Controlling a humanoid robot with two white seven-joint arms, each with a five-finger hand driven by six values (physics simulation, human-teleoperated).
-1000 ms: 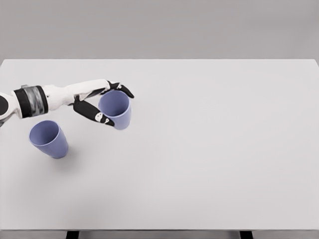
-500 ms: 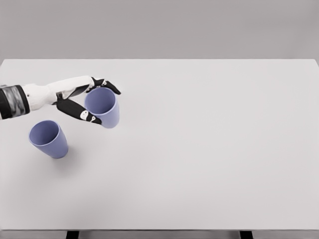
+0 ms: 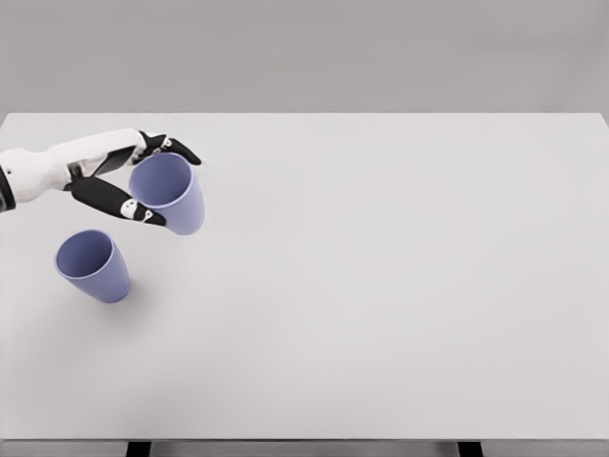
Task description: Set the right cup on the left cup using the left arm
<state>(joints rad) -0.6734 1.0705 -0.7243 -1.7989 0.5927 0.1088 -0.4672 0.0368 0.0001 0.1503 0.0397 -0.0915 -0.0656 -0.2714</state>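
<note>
Two blue-violet cups show in the head view. One cup (image 3: 171, 193) hangs above the table, tilted a little, with my left hand (image 3: 143, 181) shut on it; the black fingers (image 3: 122, 202) wrap its near side and others reach over its far rim. The other cup (image 3: 92, 266) stands upright on the white table (image 3: 381, 286) at the far left, below and left of the held cup. The two cups are apart. My left arm comes in from the left edge. The right arm is out of view.
The table's left edge lies close to the standing cup. The table's back edge runs just behind my hand.
My left hand has carried the cup leftward and slightly up, from near the table's left-middle toward the standing cup. The standing cup has not moved.
</note>
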